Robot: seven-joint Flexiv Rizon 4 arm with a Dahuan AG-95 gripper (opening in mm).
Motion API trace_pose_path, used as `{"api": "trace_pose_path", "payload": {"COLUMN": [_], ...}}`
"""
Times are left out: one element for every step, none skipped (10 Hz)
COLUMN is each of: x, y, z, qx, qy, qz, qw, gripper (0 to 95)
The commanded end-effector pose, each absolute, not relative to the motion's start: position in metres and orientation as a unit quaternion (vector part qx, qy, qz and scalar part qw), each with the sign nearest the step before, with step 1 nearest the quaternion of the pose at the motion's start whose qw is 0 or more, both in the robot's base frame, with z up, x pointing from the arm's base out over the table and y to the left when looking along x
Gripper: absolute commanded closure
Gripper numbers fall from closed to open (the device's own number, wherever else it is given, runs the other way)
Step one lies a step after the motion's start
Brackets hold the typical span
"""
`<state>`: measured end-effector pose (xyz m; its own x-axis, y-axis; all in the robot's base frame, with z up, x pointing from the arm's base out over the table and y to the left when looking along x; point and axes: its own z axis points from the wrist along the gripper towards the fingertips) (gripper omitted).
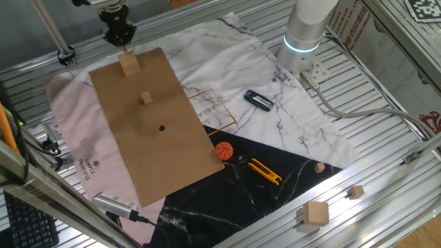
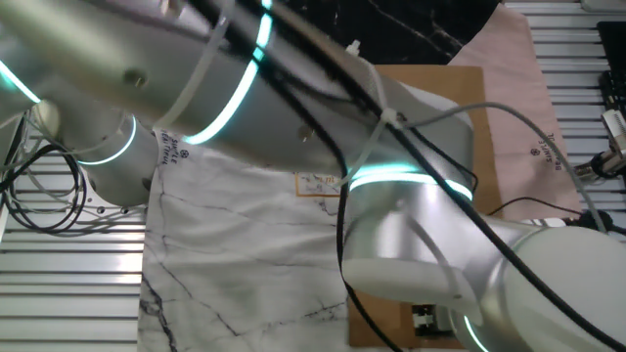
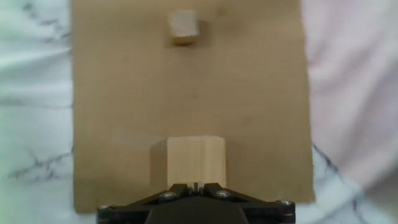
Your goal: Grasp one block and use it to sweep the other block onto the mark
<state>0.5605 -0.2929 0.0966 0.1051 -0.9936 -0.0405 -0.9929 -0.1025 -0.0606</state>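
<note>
The larger tan block point(image 1: 128, 64) stands near the far end of the brown cardboard sheet point(image 1: 172, 158). In the hand view it point(image 3: 194, 160) fills the lower middle. My gripper point(image 1: 124, 40) hangs just above it, jaws closed on the block's thin peg and holding it; in the hand view the gripper point(image 3: 196, 185) sits at the block's near edge. The tiny tan cube point(image 1: 146, 98) lies further along the sheet, at the top of the hand view point(image 3: 183, 27). The black dot mark point(image 1: 162, 127) is beyond the cube. The other fixed view is mostly blocked by the arm.
An orange ball point(image 1: 224, 151) lies at the cardboard's right edge, a yellow tool point(image 1: 264, 171) beside it, a black clip point(image 1: 258, 100) on the marble cloth. Spare wooden blocks point(image 1: 317, 213) sit at the front right. The robot base point(image 1: 303, 34) stands at the back.
</note>
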Motion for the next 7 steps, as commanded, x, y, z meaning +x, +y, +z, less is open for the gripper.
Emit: {"api": "trace_pose_path", "payload": {"x": [0.5602,0.5602,0.5602,0.5601,0.5601,0.5602,0.5606], "y": [-0.2933,-0.2931,-0.2928,-0.2927,-0.2927,-0.2926,-0.2928], "z": [0.0959,0.0958,0.0957,0.0955,0.0955,0.0951,0.0942], "qx": [-0.727,-0.724,-0.721,-0.715,-0.706,-0.7,-0.702], "qy": [0.686,0.689,0.692,0.698,0.708,0.714,0.711], "qz": [-0.003,-0.002,-0.002,0.002,0.007,0.012,0.015], "qw": [0.032,0.032,0.031,0.027,0.024,0.024,0.026], "gripper": [95.0,95.0,95.0,76.0,57.0,38.0,38.0]}}
